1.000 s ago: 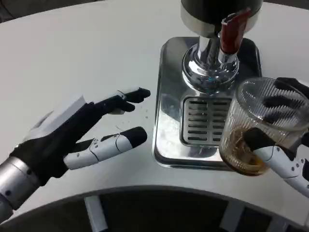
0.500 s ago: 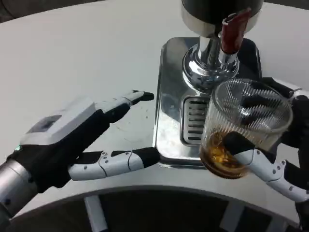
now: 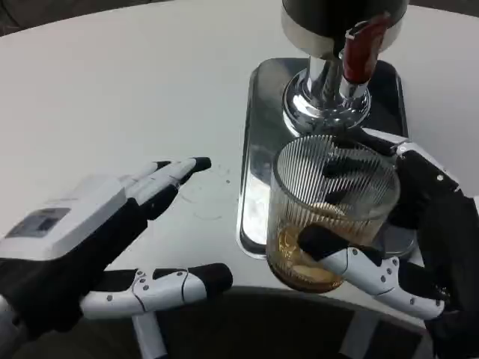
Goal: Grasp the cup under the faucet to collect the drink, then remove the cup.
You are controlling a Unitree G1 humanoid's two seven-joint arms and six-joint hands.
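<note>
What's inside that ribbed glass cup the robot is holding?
The cup, held by the right hand, has a shallow layer of amber drink at the bottom. The thumb covers part of it.

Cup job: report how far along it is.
Done: the ribbed glass cup holds amber drink at its bottom. In hand: the right hand grips the cup, holding it in front of the faucet over the drip tray's front edge. Left: carry it clear. The left hand waits open.
</note>
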